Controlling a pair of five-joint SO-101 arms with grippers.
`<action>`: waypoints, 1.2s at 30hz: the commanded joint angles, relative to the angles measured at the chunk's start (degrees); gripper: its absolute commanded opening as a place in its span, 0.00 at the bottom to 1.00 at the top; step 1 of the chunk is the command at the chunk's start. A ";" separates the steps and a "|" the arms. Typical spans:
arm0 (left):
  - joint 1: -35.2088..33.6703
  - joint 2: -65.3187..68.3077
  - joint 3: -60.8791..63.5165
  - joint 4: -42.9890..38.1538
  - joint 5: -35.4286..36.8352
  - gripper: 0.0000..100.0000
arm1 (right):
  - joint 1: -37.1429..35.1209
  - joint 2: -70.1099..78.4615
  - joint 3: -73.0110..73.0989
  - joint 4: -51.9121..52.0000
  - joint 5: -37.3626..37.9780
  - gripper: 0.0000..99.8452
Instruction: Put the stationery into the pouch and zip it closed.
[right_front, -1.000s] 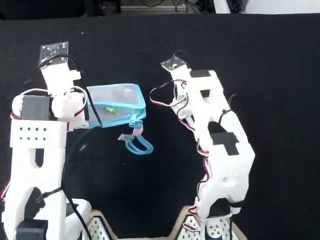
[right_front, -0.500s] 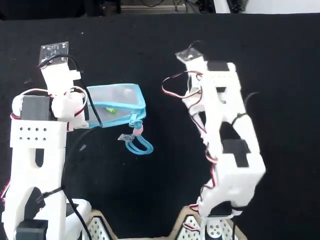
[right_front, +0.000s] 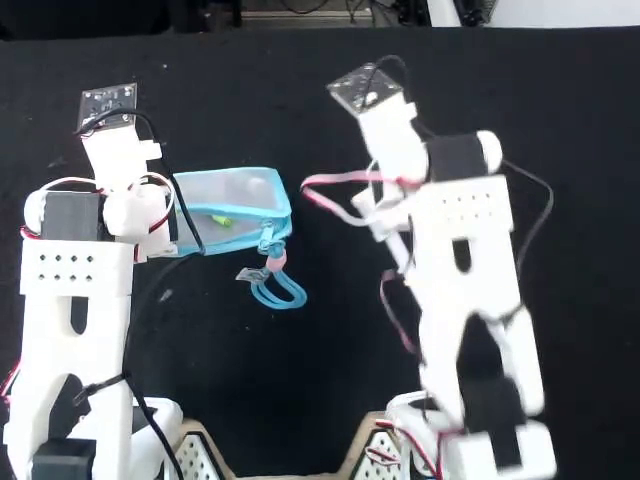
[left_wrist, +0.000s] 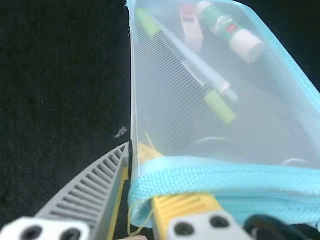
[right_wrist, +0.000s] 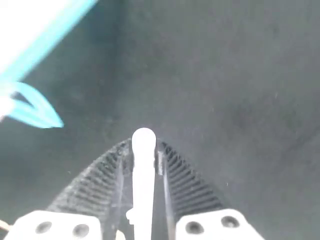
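Left gripper (left_wrist: 134, 151) clamped on left edge of translucent blue-trimmed pouch (right_front: 235, 205), left of centre. Right gripper (right_wrist: 144, 146) pinches thin white stick (right_wrist: 143, 172) — I'd feed it in at the zip side, release once inside.

The pouch (left_wrist: 200, 115) is translucent plastic with a fine ribbed weave and a slight sheen; its blue edge tape (left_wrist: 225, 172) is coarse woven cloth. Inside, the glue stick (left_wrist: 227, 30) looks like smooth, glossy plastic, and the pen (left_wrist: 197, 70) has a clear plastic barrel with matt green ends. The left gripper (left_wrist: 131, 165) has 1 grey ridged plastic finger (left_wrist: 95, 182) and 1 ridged yellow plastic one. The table (right_front: 560, 120) is covered in matt black cloth, faintly fuzzy. The 2 arms (right_front: 70, 300) are smooth, matt white plastic. The zip loop (right_front: 280, 293) looks smooth and rubbery.
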 joint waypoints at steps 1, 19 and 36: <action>-0.04 0.62 1.63 -0.09 -0.53 0.03 | -7.74 -13.85 -3.30 0.79 -4.22 0.01; -0.04 0.70 1.63 -0.09 -0.53 0.03 | -32.62 -39.16 10.42 -29.45 -9.85 0.01; -0.04 0.88 1.63 -0.26 -0.53 0.03 | -36.13 -59.82 45.85 -68.57 -9.93 0.01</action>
